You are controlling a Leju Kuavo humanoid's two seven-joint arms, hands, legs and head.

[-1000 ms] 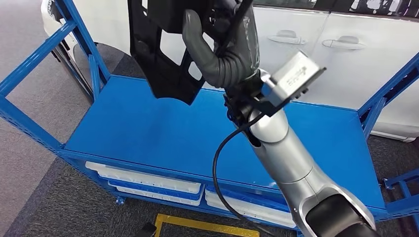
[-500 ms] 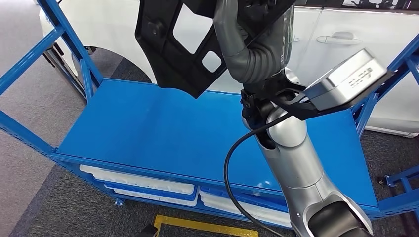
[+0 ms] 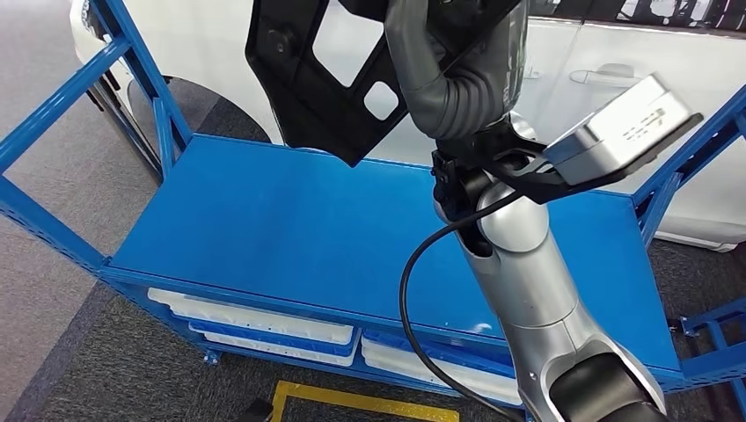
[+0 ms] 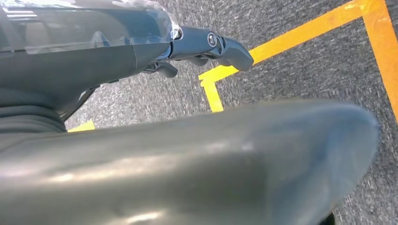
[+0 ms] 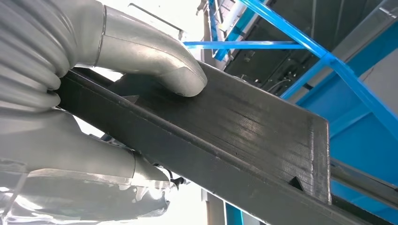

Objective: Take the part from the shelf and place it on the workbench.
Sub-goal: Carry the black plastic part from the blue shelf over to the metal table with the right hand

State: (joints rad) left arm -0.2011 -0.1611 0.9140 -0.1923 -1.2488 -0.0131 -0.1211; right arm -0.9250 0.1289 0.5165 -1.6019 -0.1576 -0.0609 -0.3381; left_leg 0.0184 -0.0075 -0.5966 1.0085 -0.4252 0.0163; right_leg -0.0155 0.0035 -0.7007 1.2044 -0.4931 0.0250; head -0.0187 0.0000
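Black plastic part [image 3: 321, 83], flat with cut-out windows, gripped by right hand [image 3: 457, 79] and carried high at twelve o'clock in the head view, hanging in air above blue counter [image 3: 290, 237], not touching it. Seen from the right wrist, thumb pressed on one face of the part [image 5: 244, 122], fingers wrapped beneath, so clamped on an edge; probably held there to leave the broad lower end free for lowering onto the blue surface. Tilted, lowest corner toward six o'clock, likely ready for setting down. Left hand [image 4: 206, 44] hanging by the body over grey carpet [image 4: 300, 65] and yellow floor tape [image 4: 291, 42], fingers slightly curled, nothing visibly in them; hand spread open. White car [image 3: 616, 97] behind at one o'clock. Small print on wrist camera housing [image 3: 629, 123], too tiny to read; no other legible lettering.
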